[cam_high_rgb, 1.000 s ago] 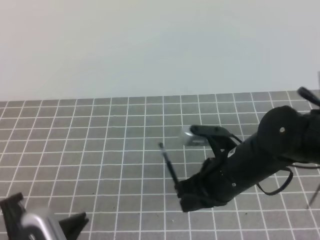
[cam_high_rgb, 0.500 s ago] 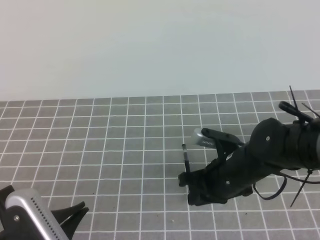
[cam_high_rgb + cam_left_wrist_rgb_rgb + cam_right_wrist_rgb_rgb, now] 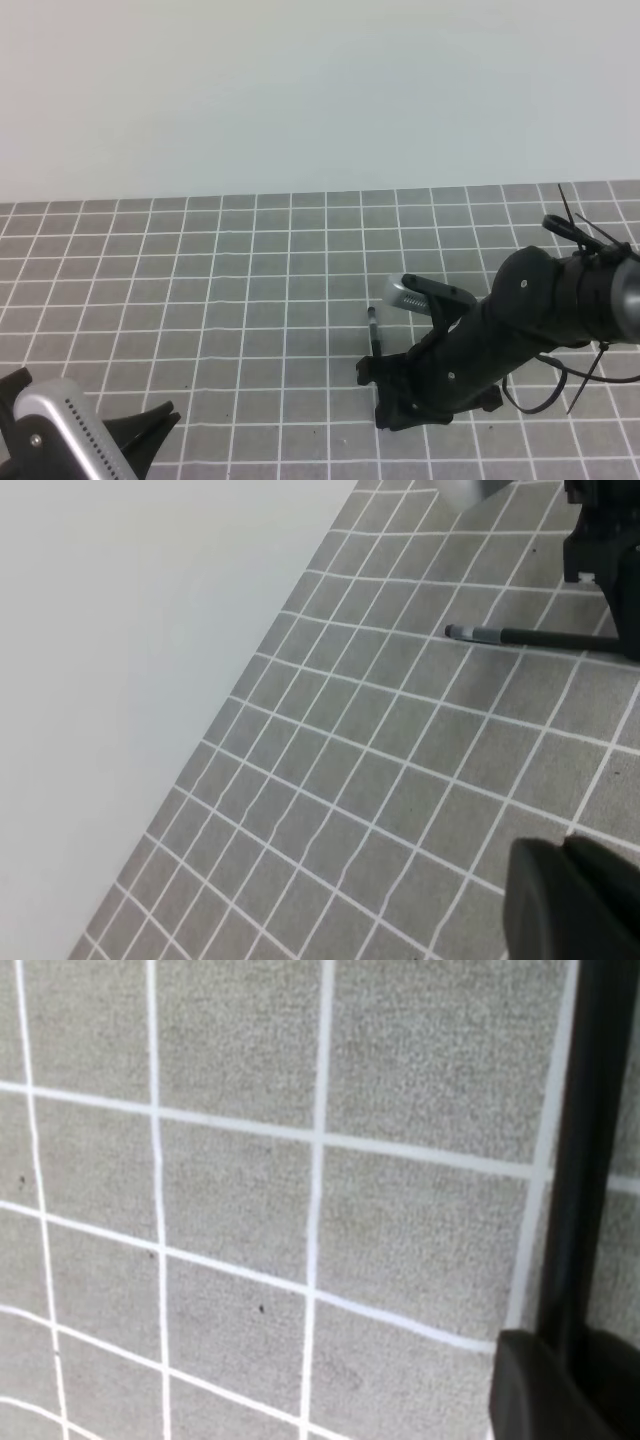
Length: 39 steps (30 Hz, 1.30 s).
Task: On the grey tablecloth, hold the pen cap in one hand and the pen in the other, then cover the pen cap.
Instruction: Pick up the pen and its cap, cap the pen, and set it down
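Observation:
The grey tablecloth (image 3: 200, 280) with its white grid covers the table. My right gripper (image 3: 379, 368) is shut on the lower end of the pen (image 3: 375, 335), a slim black stick whose silvery tip points to the far side. The pen also shows in the left wrist view (image 3: 520, 636) and along the right edge of the right wrist view (image 3: 588, 1160), beside a finger (image 3: 535, 1385). My left gripper (image 3: 148, 432) is at the bottom left corner, well apart from the pen. I cannot tell how its jaws stand. The pen cap is on the far end of the pen.
A pale plain wall or surface (image 3: 320, 90) lies beyond the cloth's far edge. The right arm's black body (image 3: 520, 320) with loose cables reaches in from the right. A small silver part (image 3: 405, 295) sits just behind the pen.
My right gripper has shifted right and toward the near side with the pen, and the pen has swung from a leftward tilt to nearly straight. My left arm has shifted slightly at the bottom left corner.

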Each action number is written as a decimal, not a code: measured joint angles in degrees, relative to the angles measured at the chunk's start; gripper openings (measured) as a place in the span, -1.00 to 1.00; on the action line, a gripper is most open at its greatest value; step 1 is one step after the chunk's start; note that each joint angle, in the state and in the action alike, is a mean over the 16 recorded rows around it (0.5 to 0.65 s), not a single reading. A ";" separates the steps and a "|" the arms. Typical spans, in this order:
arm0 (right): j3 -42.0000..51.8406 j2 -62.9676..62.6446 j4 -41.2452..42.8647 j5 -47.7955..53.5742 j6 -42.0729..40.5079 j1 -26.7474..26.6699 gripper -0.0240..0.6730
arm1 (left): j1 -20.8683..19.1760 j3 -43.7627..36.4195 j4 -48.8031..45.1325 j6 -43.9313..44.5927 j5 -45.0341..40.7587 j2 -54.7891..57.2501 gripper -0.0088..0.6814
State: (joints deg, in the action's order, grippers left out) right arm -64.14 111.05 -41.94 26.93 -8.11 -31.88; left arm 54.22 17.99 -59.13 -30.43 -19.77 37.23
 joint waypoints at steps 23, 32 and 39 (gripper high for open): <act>0.12 -7.98 -0.02 0.65 -1.82 0.01 -0.04 | 0.03 -0.05 -2.71 -0.59 3.48 0.00 -0.98; 0.16 -22.26 3.94 1.32 -4.82 0.01 -0.52 | -1.98 -0.03 -3.07 -1.60 7.10 -1.86 -0.98; 0.16 -33.73 10.37 3.98 -6.08 0.00 -0.88 | -9.81 -0.03 -2.79 -3.52 9.27 -8.22 -0.98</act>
State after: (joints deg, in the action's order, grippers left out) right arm -63.97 77.32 -31.57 30.92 -14.19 -31.88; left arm 44.41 17.97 -61.92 -33.95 -10.50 29.00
